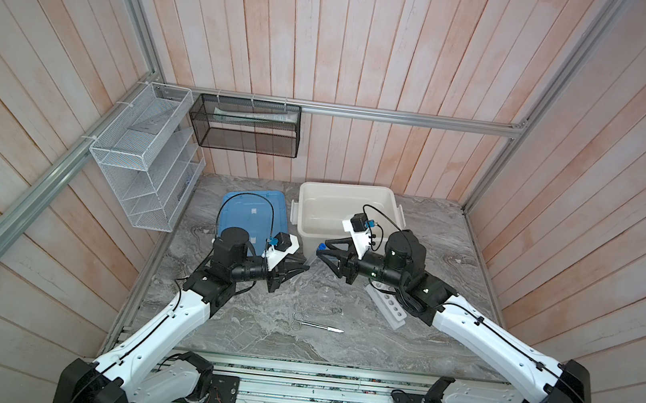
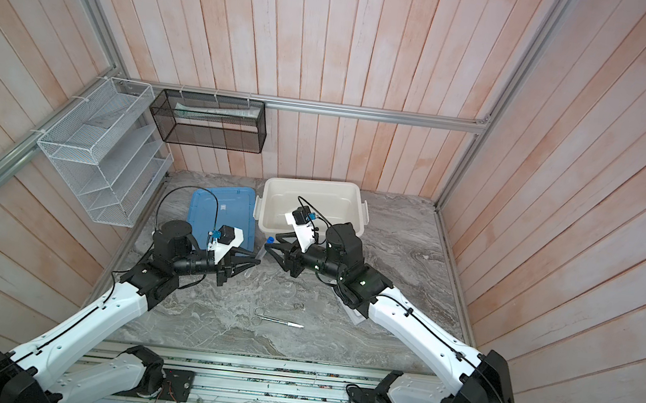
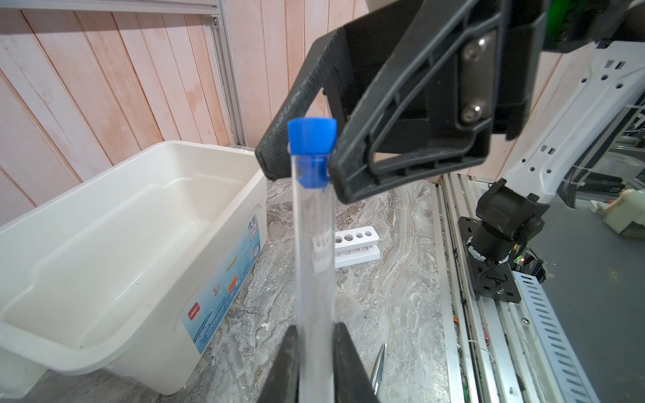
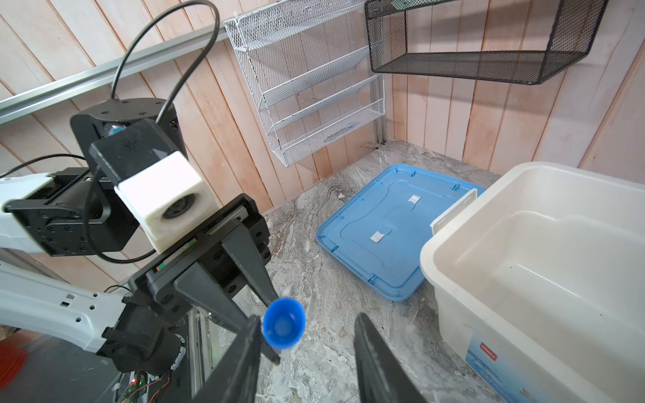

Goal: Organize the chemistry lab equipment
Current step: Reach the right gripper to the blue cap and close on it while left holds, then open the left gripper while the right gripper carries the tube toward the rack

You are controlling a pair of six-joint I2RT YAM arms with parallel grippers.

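1. A white tub (image 1: 356, 192) stands at the back of the table (image 1: 254, 336), with a blue lid (image 1: 245, 205) flat beside it.
2. The rack (image 1: 388, 307) lies under the right arm (image 1: 485, 331).
3. The left claw (image 3: 316, 329) clamps the clear tube (image 3: 314, 244), held in the air before the tub.
4. The right claw (image 4: 307, 319) stands open around the tube's blue cap (image 3: 311, 139).

Bright, even light falls from above, leaving only faint shadows on the counter (image 1: 254, 340). The wall planks (image 1: 373, 49) bow toward the edges in both top views. Up close, the tube (image 3: 314, 261) and its blue cap (image 3: 311, 139) look blurred.
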